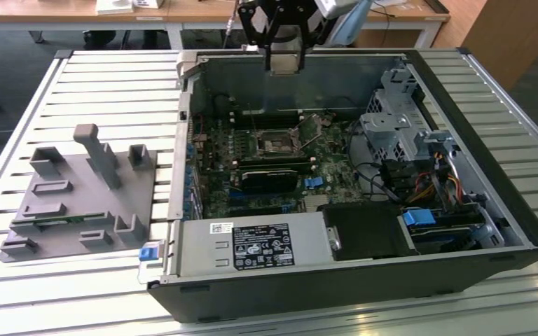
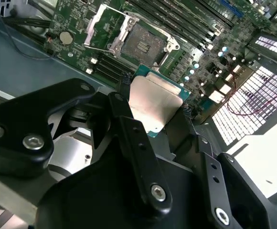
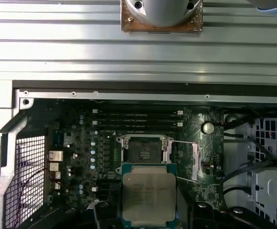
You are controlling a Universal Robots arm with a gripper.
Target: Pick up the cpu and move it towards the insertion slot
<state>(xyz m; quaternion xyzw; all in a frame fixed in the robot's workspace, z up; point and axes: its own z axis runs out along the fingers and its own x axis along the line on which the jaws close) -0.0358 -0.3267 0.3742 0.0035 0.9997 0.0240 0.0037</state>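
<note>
Above the open computer case (image 1: pixel 344 175), near its far wall in the exterior view, the black gripper (image 1: pixel 284 64) hangs with its jaws closed on the cpu (image 2: pixel 154 101), one finger on each of two opposite edges. The cpu is a flat square chip with a dull silvery metal lid and a thin green rim; the first wrist view shows faint print on the lid (image 3: pixel 149 195). It is held clear of the motherboard (image 1: pixel 260 164), still well away from the insertion slot (image 3: pixel 143 149), and does not touch it.

The slot is a dark square socket with a bright metal frame; its hinged retaining plate (image 3: pixel 188 160) is swung open beside it. Long dark memory slots (image 3: pixel 138 119) run parallel past the socket, and a round coin cell (image 3: pixel 207 128) sits on the green board near the open plate. Bundled cables (image 1: pixel 400 185) and perforated metal drive cages (image 1: pixel 395 119) stand farther from the socket inside the case.

The case lies on a ribbed aluminium desk (image 1: pixel 110 91). A grey plastic fixture (image 1: pixel 78 199) with upright posts rests on the desk outside the case, well apart from the socket.
</note>
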